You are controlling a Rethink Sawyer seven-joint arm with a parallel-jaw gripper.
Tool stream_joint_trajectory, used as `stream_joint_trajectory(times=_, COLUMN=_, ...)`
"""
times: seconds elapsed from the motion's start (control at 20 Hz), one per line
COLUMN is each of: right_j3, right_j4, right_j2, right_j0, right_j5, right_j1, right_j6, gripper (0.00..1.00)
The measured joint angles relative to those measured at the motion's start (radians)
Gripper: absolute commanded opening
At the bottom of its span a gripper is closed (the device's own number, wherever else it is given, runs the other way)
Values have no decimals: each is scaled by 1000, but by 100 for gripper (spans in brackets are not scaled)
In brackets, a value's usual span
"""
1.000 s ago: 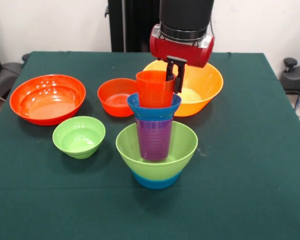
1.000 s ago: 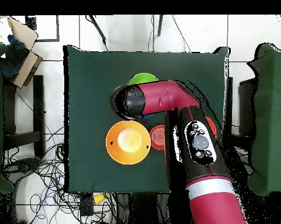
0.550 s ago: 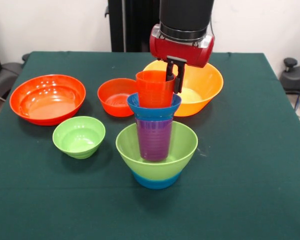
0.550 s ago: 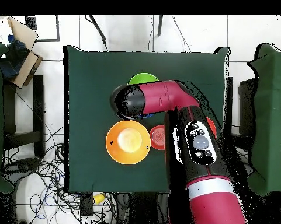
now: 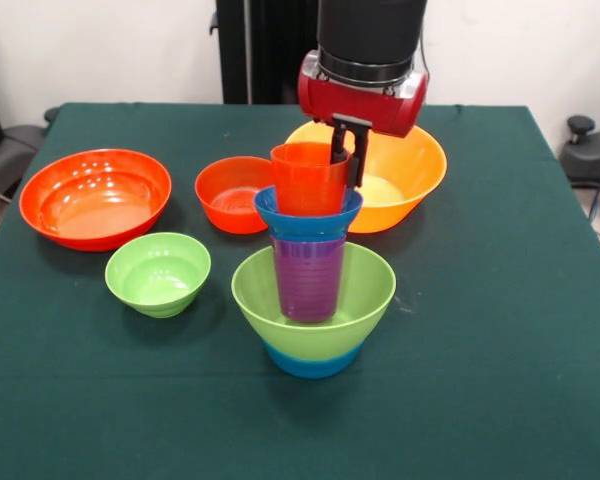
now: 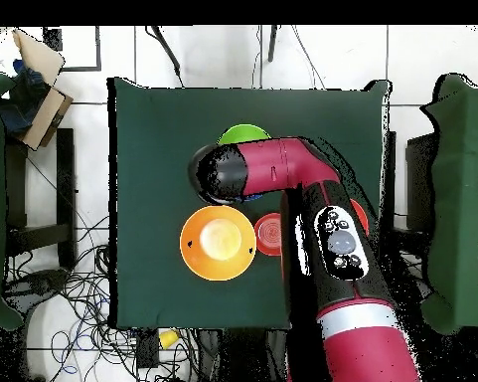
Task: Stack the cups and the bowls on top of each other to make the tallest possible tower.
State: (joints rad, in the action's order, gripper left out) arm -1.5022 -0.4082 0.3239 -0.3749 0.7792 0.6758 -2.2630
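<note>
Tower [image 5: 313, 290] mid-counter: green bowl [image 5: 350, 295] nested on blue bowl [image 5: 311, 361], purple cup [image 5: 308, 278] inside, dark blue bowl [image 5: 308, 217], orange cup [image 5: 309, 178] on top. Jaws [image 5: 346, 152] are clamped on the orange cup's rim. Cup is seen unmoved versus 0.5 s ago.

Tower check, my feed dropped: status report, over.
Gripper jaws shut on the orange-red plastic cup. Cup tops the tower, in the dark blue bowl. Large yellow-orange bowl close behind; nothing blocking.
</note>
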Motion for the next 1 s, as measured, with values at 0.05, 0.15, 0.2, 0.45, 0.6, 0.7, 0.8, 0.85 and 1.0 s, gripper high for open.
stream_joint_trajectory(times=0.05, right_j3=0, right_j4=0, right_j2=0, right_j0=-2, right_j5=2, right_j1=-4, right_j6=0, gripper=0)
stream_joint_trajectory(times=0.15, right_j3=1, right_j4=2, right_j2=0, right_j0=-7, right_j5=10, right_j1=-12, right_j6=0, gripper=0)
stream_joint_trajectory(times=0.2, right_j3=1, right_j4=3, right_j2=0, right_j0=-8, right_j5=14, right_j1=-14, right_j6=0, gripper=0)
stream_joint_trajectory(times=0.45, right_j3=15, right_j4=16, right_j2=0, right_j0=-18, right_j5=54, right_j1=-33, right_j6=0, gripper=0)
stream_joint_trajectory(times=0.6, right_j3=31, right_j4=25, right_j2=0, right_j0=-20, right_j5=74, right_j1=-41, right_j6=0, gripper=0)
stream_joint_trajectory(times=0.7, right_j3=37, right_j4=29, right_j2=0, right_j0=-20, right_j5=79, right_j1=-43, right_j6=0, gripper=0)
stream_joint_trajectory(times=0.8, right_j3=41, right_j4=31, right_j2=0, right_j0=-20, right_j5=83, right_j1=-44, right_j6=0, gripper=0)
stream_joint_trajectory(times=0.85, right_j3=46, right_j4=32, right_j2=0, right_j0=-20, right_j5=88, right_j1=-46, right_j6=0, gripper=0)
stream_joint_trajectory(times=1.0, right_j3=53, right_j4=33, right_j2=0, right_j0=-20, right_j5=101, right_j1=-47, right_j6=0, gripper=0)
